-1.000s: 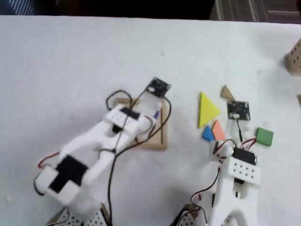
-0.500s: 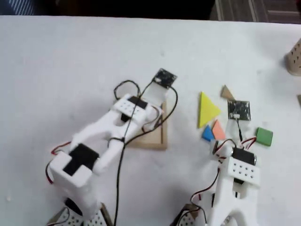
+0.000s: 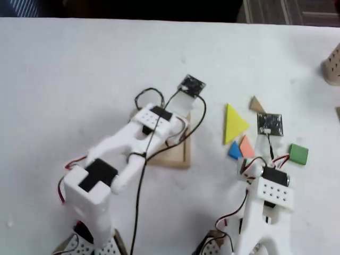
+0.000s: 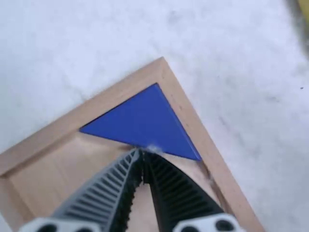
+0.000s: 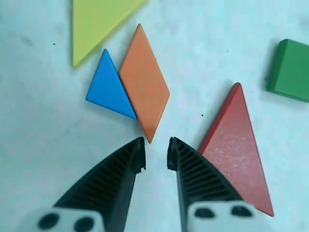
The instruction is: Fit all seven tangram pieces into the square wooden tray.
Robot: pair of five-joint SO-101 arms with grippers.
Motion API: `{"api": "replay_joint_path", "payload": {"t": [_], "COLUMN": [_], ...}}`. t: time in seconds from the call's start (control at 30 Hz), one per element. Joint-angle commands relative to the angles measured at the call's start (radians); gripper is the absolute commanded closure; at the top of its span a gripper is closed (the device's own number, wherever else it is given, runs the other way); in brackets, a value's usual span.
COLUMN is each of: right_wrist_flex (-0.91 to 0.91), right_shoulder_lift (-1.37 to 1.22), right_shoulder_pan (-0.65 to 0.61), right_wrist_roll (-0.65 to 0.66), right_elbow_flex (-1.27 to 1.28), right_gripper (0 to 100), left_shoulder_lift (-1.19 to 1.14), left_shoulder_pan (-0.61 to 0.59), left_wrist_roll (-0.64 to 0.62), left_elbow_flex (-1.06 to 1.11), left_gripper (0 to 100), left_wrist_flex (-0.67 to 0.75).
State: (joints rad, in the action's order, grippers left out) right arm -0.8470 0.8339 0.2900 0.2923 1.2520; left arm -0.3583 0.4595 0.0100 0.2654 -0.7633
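A white table (image 3: 79,69) ran across the high view, with a dark strip of room behind its far edge and a pale perforated wooden object (image 3: 332,66) at its right margin. Near the middle lay the square wooden tray (image 3: 178,158), much of it covered from above by the left arm (image 3: 127,143) and its looping black cable (image 3: 139,175), so that only the near right corner and rim were plain to see.

Closer in, the large blue triangle (image 4: 140,121) sat flat inside the tray, tucked into one corner with two sides against the rim (image 4: 193,121). The left gripper (image 4: 142,157) hung over the bare tray floor with its jaws pressed together, gripping nothing, its tips at the triangle's long edge (whether touching it could not be told).

The loose pieces lay well to the right of the tray:
- a yellow triangle (image 3: 234,123)
- a small blue triangle (image 3: 235,151) edge to edge with an orange parallelogram (image 3: 246,147)
- a green square (image 3: 298,154)
- a small brown triangle (image 3: 256,104), farthest back

The right arm (image 3: 268,196) stood over this cluster. The right gripper (image 5: 155,150) was narrowly parted and empty, just short of the parallelogram's nearest point, with a red triangle (image 5: 236,145) beside one finger.
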Motion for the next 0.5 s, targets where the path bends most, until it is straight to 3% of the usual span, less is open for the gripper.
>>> {"api": "replay_joint_path", "payload": {"t": [0.0, 0.27, 0.47], "right_wrist_flex": [0.024, 0.038, 0.039], "right_shoulder_lift": [0.019, 0.018, 0.018], "right_shoulder_pan": [0.007, 0.010, 0.010], "right_wrist_roll": [0.018, 0.018, 0.018], "right_elbow_flex": [-0.005, -0.005, -0.005], "right_gripper": [91.7, 91.7, 91.7], "left_shoulder_lift": [0.021, 0.191, 0.225], "left_shoulder_pan": [0.018, -0.028, -0.136], "left_wrist_roll": [0.014, 0.014, 0.020], "left_elbow_flex": [-0.069, -0.060, -0.058], "left_gripper": [98, 98, 98], "left_wrist_flex": [0.017, -0.141, -0.261]}}
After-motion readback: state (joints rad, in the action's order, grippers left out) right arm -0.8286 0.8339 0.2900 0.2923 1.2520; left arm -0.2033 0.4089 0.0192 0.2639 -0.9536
